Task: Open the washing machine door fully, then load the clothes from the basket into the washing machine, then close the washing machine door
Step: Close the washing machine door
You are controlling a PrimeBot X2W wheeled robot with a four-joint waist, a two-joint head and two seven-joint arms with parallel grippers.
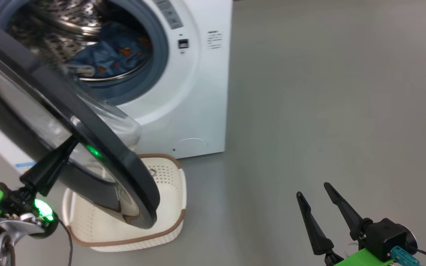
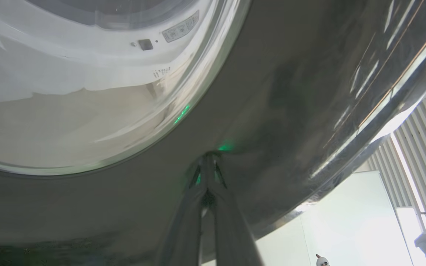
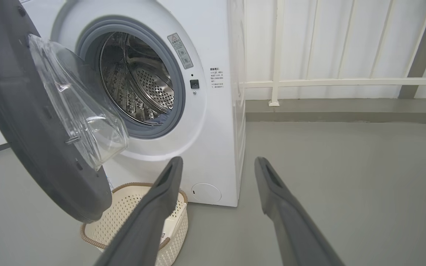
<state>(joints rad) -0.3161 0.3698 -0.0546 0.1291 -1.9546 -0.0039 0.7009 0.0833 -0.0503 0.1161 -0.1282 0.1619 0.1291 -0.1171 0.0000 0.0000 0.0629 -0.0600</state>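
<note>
The washing machine (image 1: 198, 92) stands at the upper left, its steel drum showing. Blue clothes (image 1: 113, 55) with orange-brown marks lie inside the drum. The washing machine door (image 1: 124, 166) hangs half open, its clear glass bowl facing the machine. My left gripper (image 1: 73, 141) is shut, and its tips press on the door's glossy black outer face (image 2: 290, 92). In the left wrist view the left gripper (image 2: 207, 159) touches that rim beside the glass. The cream basket (image 1: 168, 177) sits on the floor under the door, with no clothes visible in it. My right gripper (image 1: 313, 189) hangs open at the lower right, holding nothing.
In the right wrist view the right gripper (image 3: 218, 162) faces the machine (image 3: 213, 147), the door (image 3: 20, 129) and the basket (image 3: 131, 207). Grey floor (image 1: 327, 92) stretches to the right of the machine. A white railing (image 3: 346, 82) and pale panels stand behind.
</note>
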